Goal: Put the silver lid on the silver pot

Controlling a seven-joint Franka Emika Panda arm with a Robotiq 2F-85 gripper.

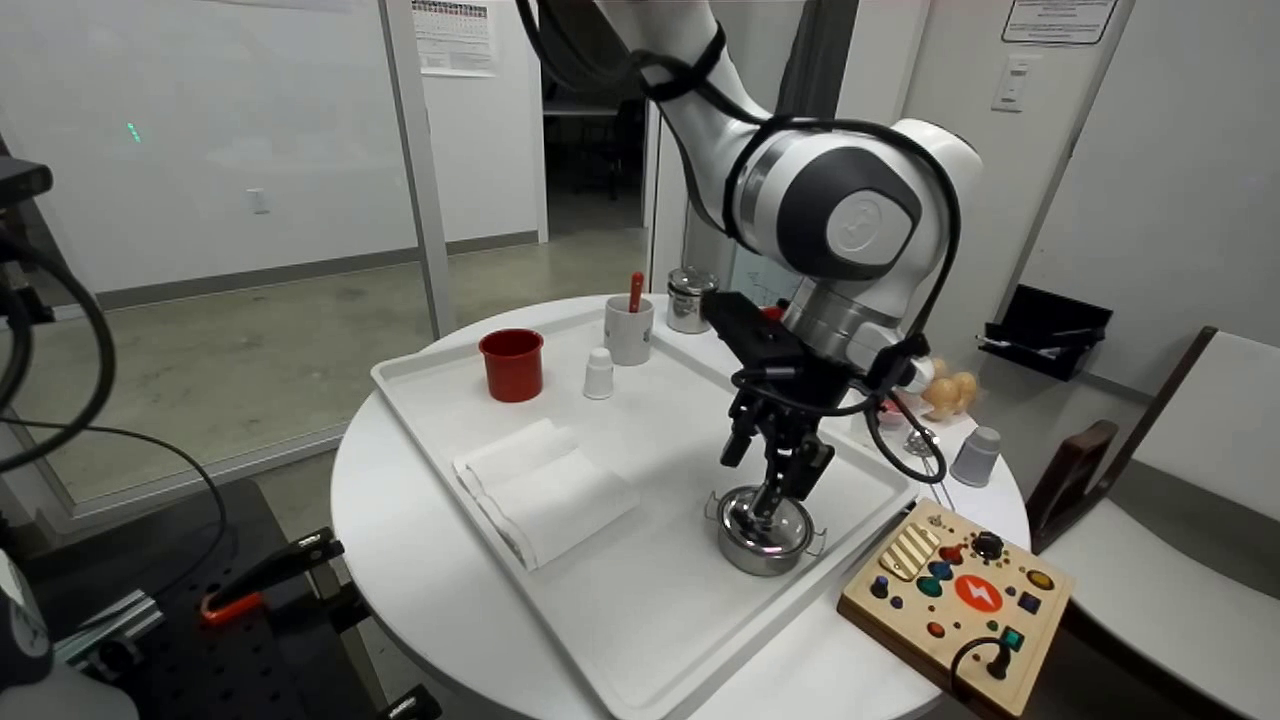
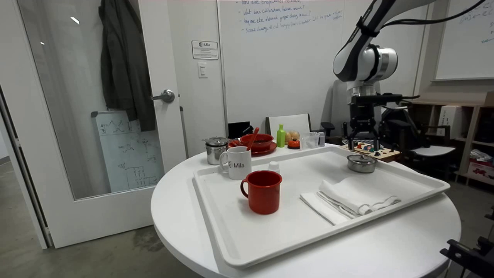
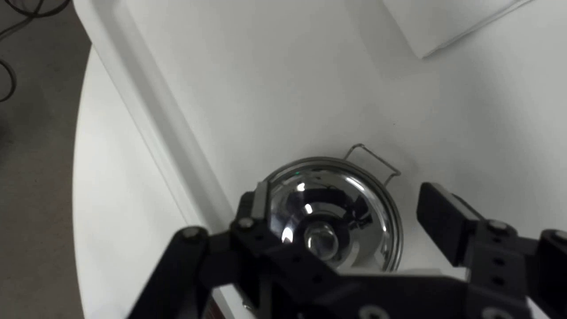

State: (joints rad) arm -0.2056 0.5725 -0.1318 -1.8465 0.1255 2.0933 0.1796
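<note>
The silver lid [image 1: 793, 525] rests on the silver pot [image 1: 762, 562], which stands on the white tray near its edge. In an exterior view the lid [image 2: 362, 158] lies level on the pot [image 2: 361, 167]. In the wrist view the lid [image 3: 325, 181], with its round knob, sits inside the pot's rim [image 3: 397, 221]; one wire handle shows. My gripper [image 3: 345, 208] is open and empty, its fingers apart above the lid. It also shows over the pot in both exterior views [image 1: 752, 475] [image 2: 364, 148]. In the wrist view one finger hides the lid's near-left part.
The tray [image 2: 239, 262] also holds a folded white cloth [image 1: 545, 490], a red cup [image 1: 512, 365], a white mug [image 1: 628, 332] and a small white cup [image 1: 598, 374]. A wooden button box [image 1: 960, 600] stands beside the tray near the pot. A silver canister [image 2: 217, 150] stands behind.
</note>
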